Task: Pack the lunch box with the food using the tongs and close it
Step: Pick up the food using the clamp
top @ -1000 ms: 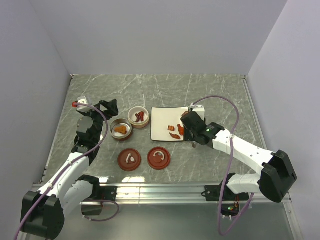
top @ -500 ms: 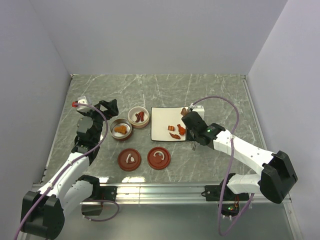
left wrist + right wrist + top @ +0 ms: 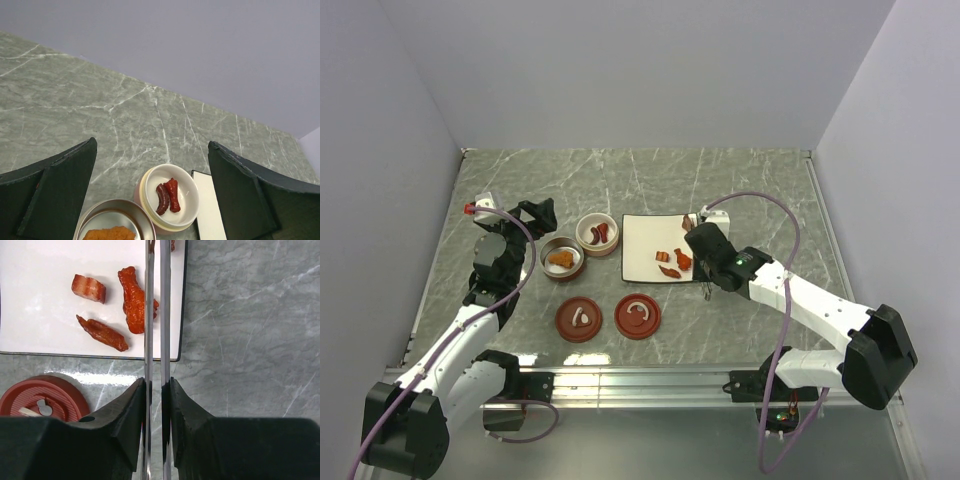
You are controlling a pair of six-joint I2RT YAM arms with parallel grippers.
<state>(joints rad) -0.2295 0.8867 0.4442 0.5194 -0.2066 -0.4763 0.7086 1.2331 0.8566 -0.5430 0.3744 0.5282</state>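
Here, tongs [image 3: 164,340] along plate [image 3: 40,325] edge.

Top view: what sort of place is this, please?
Probably a robot test cell, not a kitchen. Plain walls box in a marble-pattern table; a left arm and a right arm are bolted at its near edge; food lies on a plate.

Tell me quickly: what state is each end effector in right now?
Left end effector: open wide, holding nothing.
Right end effector: closed on the tongs, squeezing their two arms close together.
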